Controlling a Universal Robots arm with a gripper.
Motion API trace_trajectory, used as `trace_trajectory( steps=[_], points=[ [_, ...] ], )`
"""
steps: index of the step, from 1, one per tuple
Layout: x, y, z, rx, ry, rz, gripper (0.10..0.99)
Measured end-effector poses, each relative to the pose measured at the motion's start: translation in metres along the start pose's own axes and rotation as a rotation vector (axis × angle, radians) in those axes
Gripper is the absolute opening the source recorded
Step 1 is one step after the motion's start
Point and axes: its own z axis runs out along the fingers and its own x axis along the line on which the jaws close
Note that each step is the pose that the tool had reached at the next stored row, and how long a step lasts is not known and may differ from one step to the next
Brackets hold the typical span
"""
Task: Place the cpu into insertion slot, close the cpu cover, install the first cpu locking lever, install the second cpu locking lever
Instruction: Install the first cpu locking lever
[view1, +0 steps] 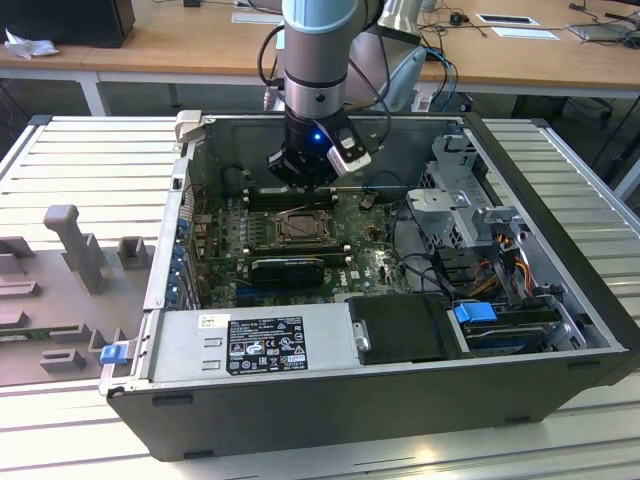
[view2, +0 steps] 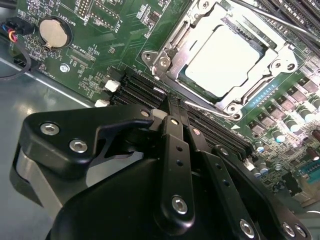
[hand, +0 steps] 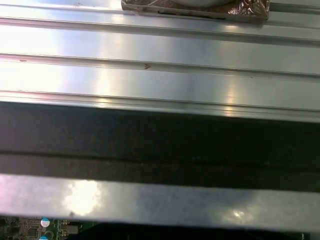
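Note:
The cpu (view2: 227, 57) lies flat in the insertion slot (view1: 298, 228), its pale silver face showing through the square window of the cpu cover (view2: 172, 47). The cover lies down over the chip. A thin metal locking lever (view2: 210, 107) runs along the socket edge nearest my gripper, and another lever (view2: 280, 20) runs along the far edge. My gripper (view2: 175, 107) hovers over the memory slots just beside the socket, its fingers shut with nothing between them. In the exterior view the gripper (view1: 300, 180) hangs inside the open case, just behind the socket.
Long black memory slots (view2: 145, 90) and a coin battery (view2: 52, 31) sit on the green board. A black card (view1: 288, 268), power supply (view1: 250, 345) and drive cage (view1: 470, 200) crowd the case. Grey fixtures (view1: 70, 240) stand on the ribbed table at the exterior view's left.

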Motion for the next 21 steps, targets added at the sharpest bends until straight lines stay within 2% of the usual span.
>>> trace_trajectory(
  steps=[9,21],
  points=[
    [-0.0003,-0.0008,0.0079,-0.001,0.0000,0.000,0.106],
    [-0.0012,-0.0013,0.0112,0.001,0.0002,0.000,0.106]
  ],
)
